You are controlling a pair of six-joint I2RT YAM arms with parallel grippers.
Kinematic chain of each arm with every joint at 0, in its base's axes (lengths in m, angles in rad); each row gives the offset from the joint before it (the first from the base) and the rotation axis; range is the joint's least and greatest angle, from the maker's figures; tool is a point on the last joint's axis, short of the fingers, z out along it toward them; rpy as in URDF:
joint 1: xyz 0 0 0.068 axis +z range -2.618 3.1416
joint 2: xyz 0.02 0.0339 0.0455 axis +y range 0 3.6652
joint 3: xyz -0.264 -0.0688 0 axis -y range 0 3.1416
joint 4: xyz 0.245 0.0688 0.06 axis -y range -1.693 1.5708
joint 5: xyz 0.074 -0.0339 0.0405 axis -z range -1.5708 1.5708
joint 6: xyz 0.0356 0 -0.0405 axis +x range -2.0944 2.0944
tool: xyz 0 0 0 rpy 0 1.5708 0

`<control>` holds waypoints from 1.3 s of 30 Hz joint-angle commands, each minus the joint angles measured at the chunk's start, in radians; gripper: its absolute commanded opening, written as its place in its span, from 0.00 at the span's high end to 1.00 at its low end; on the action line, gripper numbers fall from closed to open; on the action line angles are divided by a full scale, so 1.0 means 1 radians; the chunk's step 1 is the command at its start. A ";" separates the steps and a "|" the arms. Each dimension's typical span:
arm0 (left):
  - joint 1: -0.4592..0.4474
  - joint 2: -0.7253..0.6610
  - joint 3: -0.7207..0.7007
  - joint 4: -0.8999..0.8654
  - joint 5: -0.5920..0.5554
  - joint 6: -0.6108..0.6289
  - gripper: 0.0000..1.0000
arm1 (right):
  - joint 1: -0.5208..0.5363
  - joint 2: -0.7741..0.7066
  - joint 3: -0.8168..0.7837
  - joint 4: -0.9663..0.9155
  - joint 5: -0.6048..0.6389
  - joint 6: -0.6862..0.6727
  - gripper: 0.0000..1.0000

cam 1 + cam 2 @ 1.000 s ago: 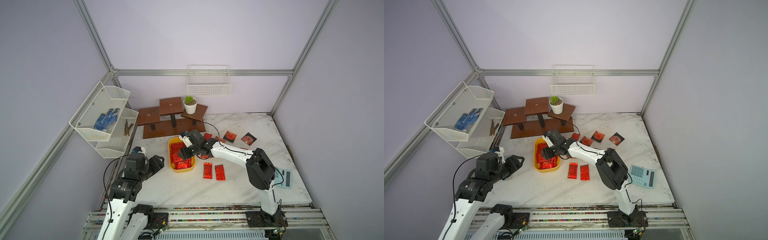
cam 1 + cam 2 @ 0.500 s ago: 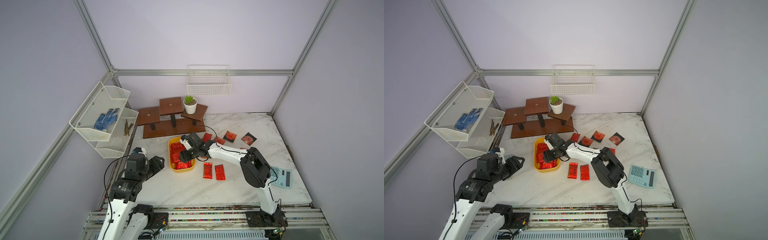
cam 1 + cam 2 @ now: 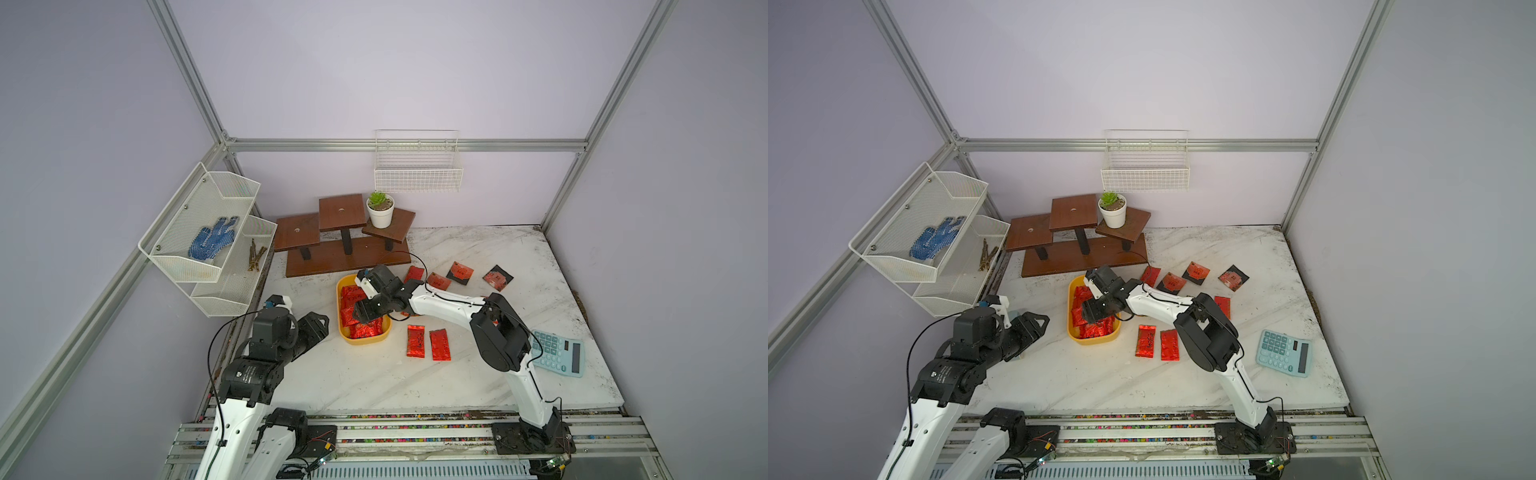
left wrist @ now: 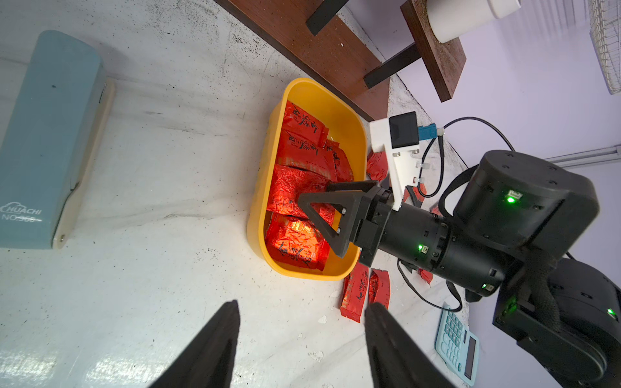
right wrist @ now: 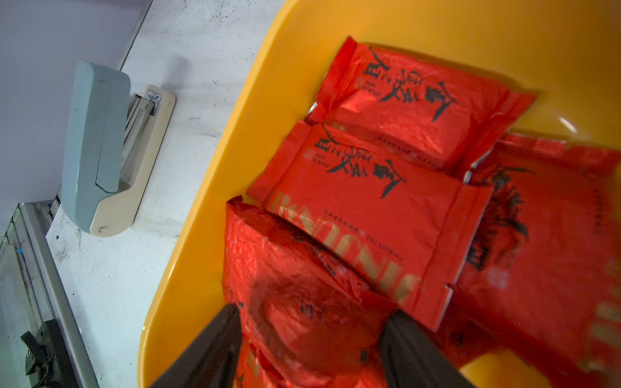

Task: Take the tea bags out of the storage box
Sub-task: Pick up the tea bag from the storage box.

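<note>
The yellow storage box [image 3: 365,340] [image 3: 1092,340] stands left of the table's middle and holds several red foil tea bags [image 4: 304,153]. My right gripper [image 3: 361,312] [image 3: 1090,314] [image 5: 311,310] reaches down into the box. Its fingers press both sides of a crumpled red tea bag [image 5: 302,302] near the box's middle. Two red tea bags [image 3: 416,340] lie on the table right of the box, and more red and black packets [image 3: 460,272] lie behind it. My left gripper [image 3: 320,326] [image 4: 302,305] hovers open left of the box, with nothing between its fingers.
A pale blue stapler [image 4: 43,141] [image 5: 97,141] lies left of the box near the left arm. A blue calculator [image 3: 557,352] sits at the front right. A brown stepped wooden stand [image 3: 345,257] with a potted plant [image 3: 380,210] is just behind the box. White wire baskets [image 3: 208,232] hang on the walls.
My right gripper has stayed over the middle of the box and moved slightly lower into it, and its fingers have closed round a red tea bag. The left arm has not moved.
</note>
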 commanded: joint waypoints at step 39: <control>0.003 0.042 -0.012 0.107 0.097 -0.030 0.42 | -0.167 -0.491 -0.469 0.339 -0.114 0.344 1.00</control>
